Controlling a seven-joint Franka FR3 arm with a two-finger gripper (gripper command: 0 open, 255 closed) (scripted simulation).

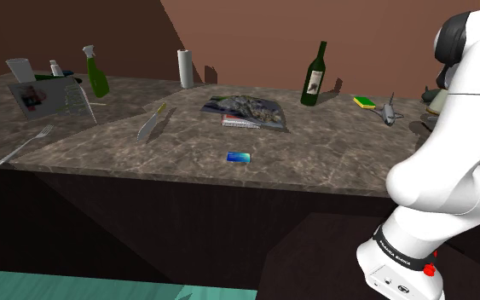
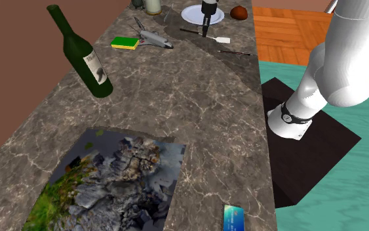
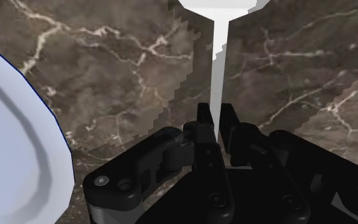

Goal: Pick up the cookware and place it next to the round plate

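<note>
The cookware is a spatula (image 2: 223, 41) with a white blade and a thin handle, lying near the far end of the marble counter (image 2: 176, 85). My black gripper (image 2: 204, 33) points straight down onto its handle. In the wrist view the gripper (image 3: 217, 118) is shut on the spatula's handle (image 3: 219, 57), and the blade spreads out beyond the fingertips. The round white plate (image 2: 202, 14) sits just past the gripper in the second exterior view. Its rim (image 3: 12, 146) lies close beside the fingers. I cannot tell whether the spatula is off the counter.
A thin stick (image 2: 235, 52) and a brown lump (image 2: 240, 12) lie near the plate. A toy plane (image 2: 151, 38), a sponge (image 2: 124, 43), a green bottle (image 2: 84, 56), a magazine (image 2: 111, 184) and a blue card (image 2: 233, 218) spread along the counter. The counter edge runs beside the stand.
</note>
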